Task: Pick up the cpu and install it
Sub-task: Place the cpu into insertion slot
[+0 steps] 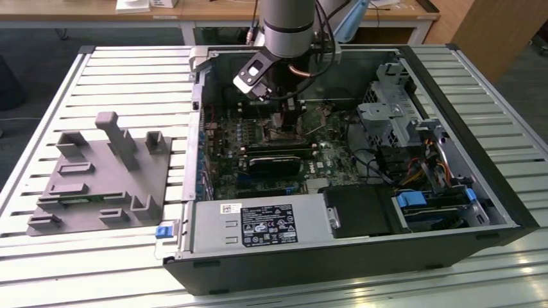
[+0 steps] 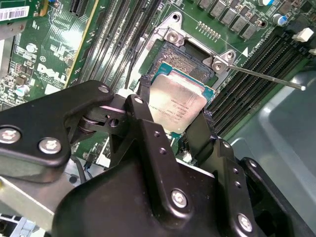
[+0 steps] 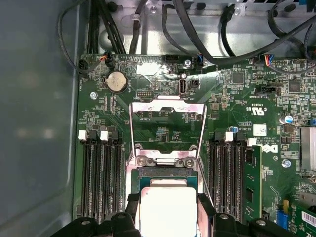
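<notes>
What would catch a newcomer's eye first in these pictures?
The open computer case with the robot arm reaching in, its gripper down at the motherboard. In the second wrist view the black fingers clasp the silver cpu just over the open socket.

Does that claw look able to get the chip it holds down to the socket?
Probably yes: the gripper holds the cpu right above the socket, whose metal cover stands flipped open.

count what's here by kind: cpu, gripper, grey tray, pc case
cpu: 1
gripper: 1
tray: 1
case: 1
total: 4
</notes>
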`<state>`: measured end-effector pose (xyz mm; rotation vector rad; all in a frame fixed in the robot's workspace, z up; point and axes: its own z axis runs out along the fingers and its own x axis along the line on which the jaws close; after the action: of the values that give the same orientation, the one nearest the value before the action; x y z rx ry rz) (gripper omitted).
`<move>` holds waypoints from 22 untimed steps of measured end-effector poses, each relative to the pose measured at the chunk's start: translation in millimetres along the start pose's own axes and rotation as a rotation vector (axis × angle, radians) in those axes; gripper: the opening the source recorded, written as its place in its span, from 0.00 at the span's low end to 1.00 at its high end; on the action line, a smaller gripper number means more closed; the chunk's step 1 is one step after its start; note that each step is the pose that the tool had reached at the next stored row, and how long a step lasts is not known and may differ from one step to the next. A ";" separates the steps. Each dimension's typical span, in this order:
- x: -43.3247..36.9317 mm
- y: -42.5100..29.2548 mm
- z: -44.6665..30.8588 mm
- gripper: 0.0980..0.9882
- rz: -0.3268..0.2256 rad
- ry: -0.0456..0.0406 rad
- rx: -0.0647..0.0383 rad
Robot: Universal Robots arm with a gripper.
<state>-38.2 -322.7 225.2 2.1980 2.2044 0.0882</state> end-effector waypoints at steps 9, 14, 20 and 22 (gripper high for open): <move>-0.2 -2.2 8.3 0.50 0.002 -0.0003 0.000; -0.3 -3.1 12.3 0.50 0.002 -0.0015 0.000; -0.4 -3.4 17.1 0.50 0.002 -0.0019 0.000; -0.4 -3.5 18.3 0.50 0.002 -0.0018 0.000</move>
<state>-40.6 -322.7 206.8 2.2000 2.2007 0.0863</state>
